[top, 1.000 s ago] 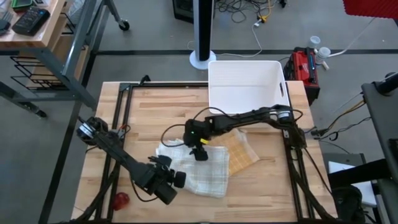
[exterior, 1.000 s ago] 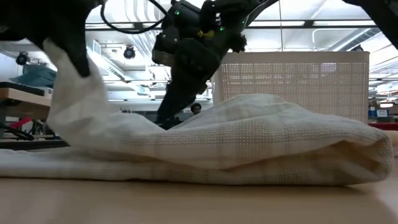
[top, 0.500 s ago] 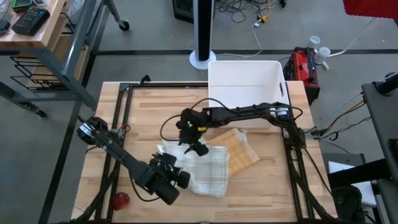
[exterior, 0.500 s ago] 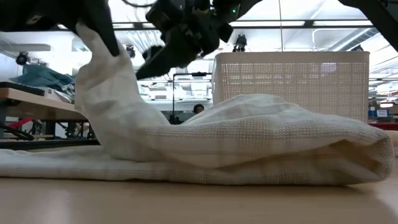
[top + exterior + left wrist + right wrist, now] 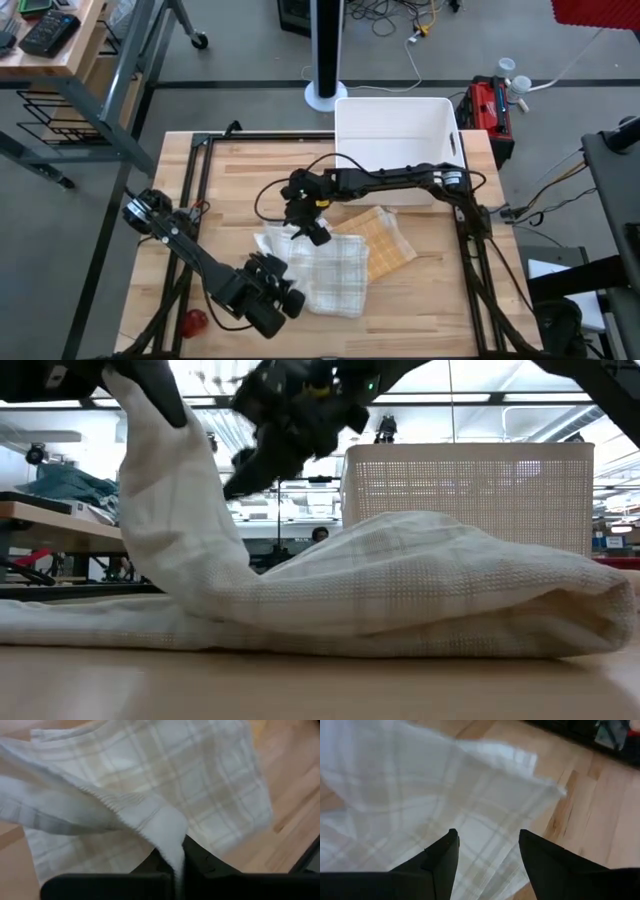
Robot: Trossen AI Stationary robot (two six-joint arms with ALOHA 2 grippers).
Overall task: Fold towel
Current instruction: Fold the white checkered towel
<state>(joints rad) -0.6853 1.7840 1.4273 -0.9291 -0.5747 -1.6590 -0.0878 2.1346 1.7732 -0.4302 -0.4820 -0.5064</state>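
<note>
The white plaid towel (image 5: 318, 266) lay on the tabletop (image 5: 240, 180), partly over a tan woven cloth (image 5: 388, 244). The left gripper (image 5: 179, 862) was clamped on one towel edge and held it raised (the low view showed that fabric standing up from the rest). The right gripper (image 5: 487, 852) hovered above the towel's far edge, fingers (image 5: 443, 855) spread apart and holding nothing. A white bin (image 5: 395, 140) stood beyond the towel.
</note>
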